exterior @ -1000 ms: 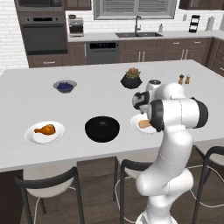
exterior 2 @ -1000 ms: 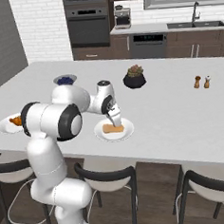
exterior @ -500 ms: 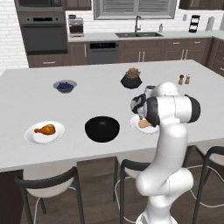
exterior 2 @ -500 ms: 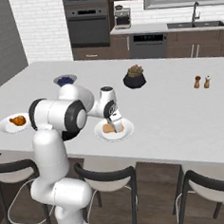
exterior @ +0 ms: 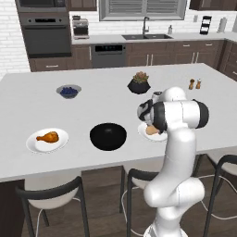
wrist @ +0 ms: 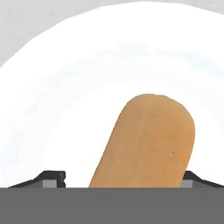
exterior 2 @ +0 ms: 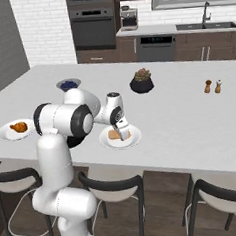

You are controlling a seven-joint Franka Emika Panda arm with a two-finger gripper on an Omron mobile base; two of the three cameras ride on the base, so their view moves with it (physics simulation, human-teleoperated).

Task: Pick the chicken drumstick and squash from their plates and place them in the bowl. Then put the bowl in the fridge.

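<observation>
The pale tan squash [wrist: 146, 140] lies on its white plate [wrist: 65, 87] and runs between my gripper's [wrist: 122, 179] two fingertips, one on each side of it, jaws open. From the right base view the gripper [exterior 2: 124, 134] stands low over the squash [exterior 2: 113, 135] on that plate [exterior 2: 135, 139]. The black bowl [exterior: 108, 136] sits just left of this plate [exterior: 159, 137]. Farther left, the orange-brown chicken drumstick [exterior: 48, 137] rests on the second plate [exterior: 34, 144]. The fridge is out of view.
A small grey bowl of blue berries [exterior: 69, 91] and a dark plant pot [exterior: 139, 83] stand farther back on the island. Two shakers [exterior: 195, 84] are at the back right. Stools [exterior: 51, 194] line the near edge of the counter.
The gripper has come down from above the plate until its fingertips straddle the squash. Squash, bowl and drumstick have not moved.
</observation>
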